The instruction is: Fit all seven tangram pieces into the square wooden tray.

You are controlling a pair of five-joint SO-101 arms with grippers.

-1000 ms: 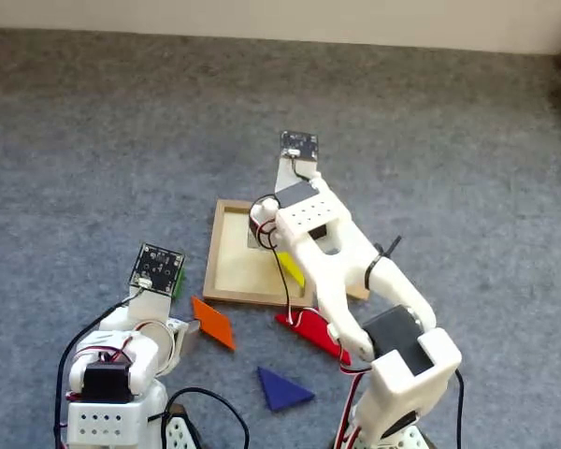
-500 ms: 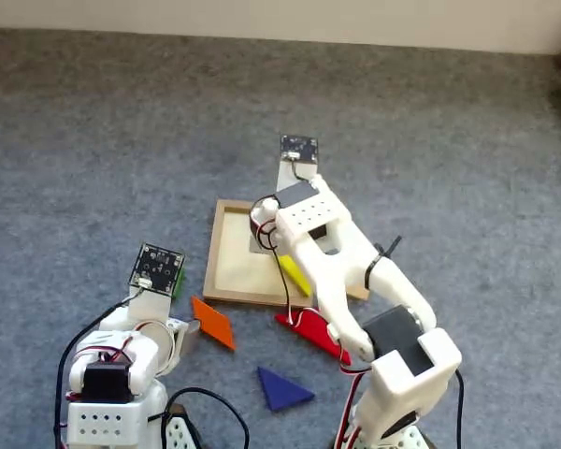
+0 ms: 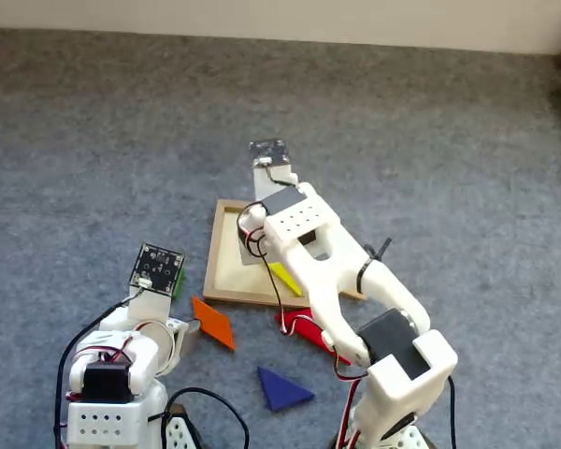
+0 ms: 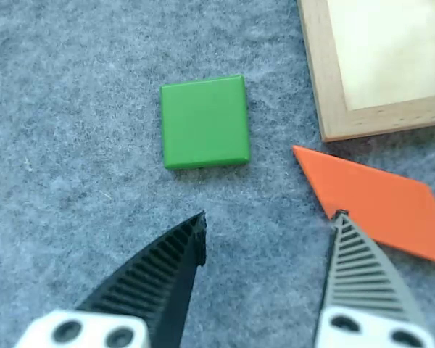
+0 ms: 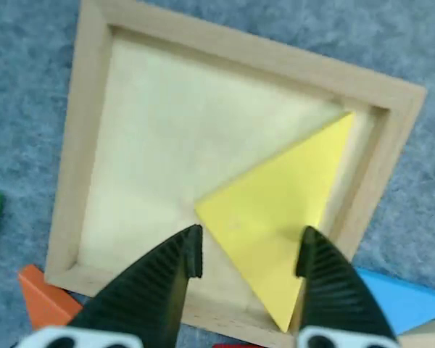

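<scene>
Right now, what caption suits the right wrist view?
Open right tool above the yellow triangle lying inside the wooden tray.

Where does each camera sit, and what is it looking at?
High view: fixed overhead, looking down at left arm, right arm, square wooden tray.
Left wrist view: on the left arm, facing the green square piece past its open left gripper.
Right wrist view: on the right arm, facing the yellow triangle piece past its right gripper.
All share tray and orange parallelogram piece.

A triangle point(image 5: 275, 210) lies in the tray point(image 5: 78, 145); the square point(image 4: 205, 122) and parallelogram point(image 4: 380, 206) lie outside.
</scene>
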